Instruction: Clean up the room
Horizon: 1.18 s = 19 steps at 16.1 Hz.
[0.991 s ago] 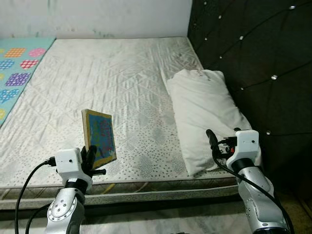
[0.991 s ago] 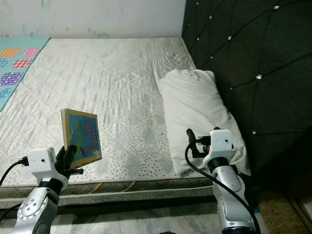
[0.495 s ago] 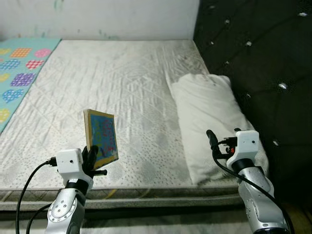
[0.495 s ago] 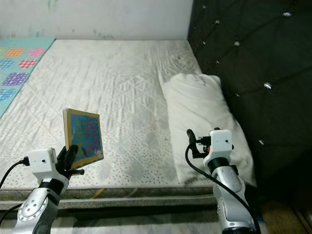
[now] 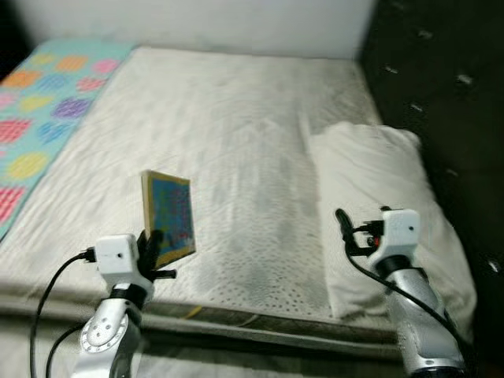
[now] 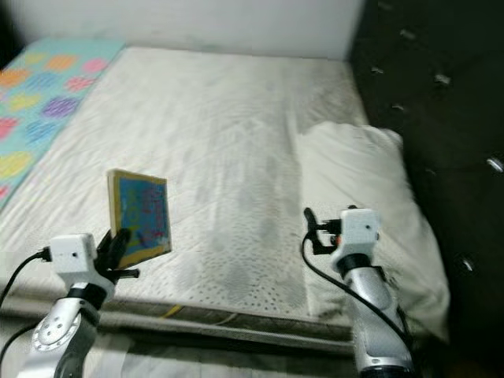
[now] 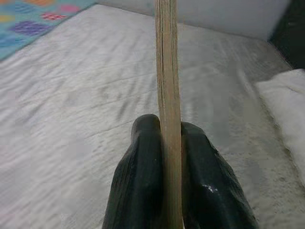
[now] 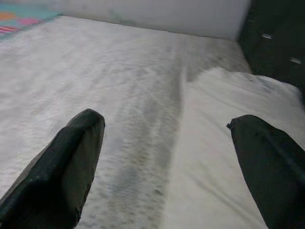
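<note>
The left gripper [image 7: 167,143] has its jaws clamped on the lower edge of a thin book [image 5: 169,218], which stands upright between them above the bed [image 5: 228,142]. The right gripper [image 8: 171,157] has its jaws spread wide and empty, with a white pillow [image 5: 378,181] just beyond them.

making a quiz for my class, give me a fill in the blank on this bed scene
1. The left gripper is shut on a thin ____.
2. The right gripper has its fingers ____.
3. The white pillow lies beside the dark ____.
4. The book is held ____, clear of the mattress.

Missing words: book; open; headboard; upright
</note>
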### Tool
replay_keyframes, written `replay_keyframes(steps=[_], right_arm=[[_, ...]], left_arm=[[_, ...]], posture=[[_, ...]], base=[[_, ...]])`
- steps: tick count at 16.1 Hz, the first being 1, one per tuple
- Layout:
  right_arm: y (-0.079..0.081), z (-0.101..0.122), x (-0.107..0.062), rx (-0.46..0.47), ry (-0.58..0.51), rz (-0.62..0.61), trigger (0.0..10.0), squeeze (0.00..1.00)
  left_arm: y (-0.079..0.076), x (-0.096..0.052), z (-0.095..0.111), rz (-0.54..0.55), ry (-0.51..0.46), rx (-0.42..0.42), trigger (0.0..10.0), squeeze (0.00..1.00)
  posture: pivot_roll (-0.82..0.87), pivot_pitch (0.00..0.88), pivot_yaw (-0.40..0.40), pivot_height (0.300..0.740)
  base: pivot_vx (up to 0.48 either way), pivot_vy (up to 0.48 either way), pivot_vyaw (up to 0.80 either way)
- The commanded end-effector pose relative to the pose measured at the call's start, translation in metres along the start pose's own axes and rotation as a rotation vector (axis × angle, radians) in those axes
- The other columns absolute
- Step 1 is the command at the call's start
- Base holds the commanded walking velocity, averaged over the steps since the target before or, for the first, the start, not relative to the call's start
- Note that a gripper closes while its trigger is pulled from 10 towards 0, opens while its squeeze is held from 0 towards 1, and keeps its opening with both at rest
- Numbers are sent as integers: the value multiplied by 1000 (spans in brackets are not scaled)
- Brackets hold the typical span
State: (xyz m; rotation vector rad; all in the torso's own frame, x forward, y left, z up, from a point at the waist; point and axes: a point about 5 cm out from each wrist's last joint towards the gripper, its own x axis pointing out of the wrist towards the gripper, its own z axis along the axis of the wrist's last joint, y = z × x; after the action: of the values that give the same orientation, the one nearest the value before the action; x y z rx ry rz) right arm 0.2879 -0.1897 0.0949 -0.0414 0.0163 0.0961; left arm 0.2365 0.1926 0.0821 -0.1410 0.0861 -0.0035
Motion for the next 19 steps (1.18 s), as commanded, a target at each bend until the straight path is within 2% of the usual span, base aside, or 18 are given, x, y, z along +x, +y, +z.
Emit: replay_keyframes(steps=[1, 3, 17, 19], right_arm=[[-3, -3, -3, -2, 10, -8, 10000, 0], [-3, -3, -3, -2, 9, -8, 10000, 0], [-4, -3, -4, -8, 12, -17, 10000, 0], [-5, -4, -4, -9, 15, -19, 10000, 0]], left_arm=[[3, 0, 8, 10, -34, 13, 10000, 0], [2, 0, 8, 0, -41, 15, 10000, 0], [2, -1, 9, -3, -43, 9, 10000, 0], [3, -1, 8, 6, -24, 21, 10000, 0]], posture=[[-133, 91, 10, 740], [-133, 91, 10, 740], [-134, 100, 11, 740], [-133, 102, 10, 740]], base=[[0, 0, 0], [0, 0, 0], [322, 0, 0], [0, 0, 0]])
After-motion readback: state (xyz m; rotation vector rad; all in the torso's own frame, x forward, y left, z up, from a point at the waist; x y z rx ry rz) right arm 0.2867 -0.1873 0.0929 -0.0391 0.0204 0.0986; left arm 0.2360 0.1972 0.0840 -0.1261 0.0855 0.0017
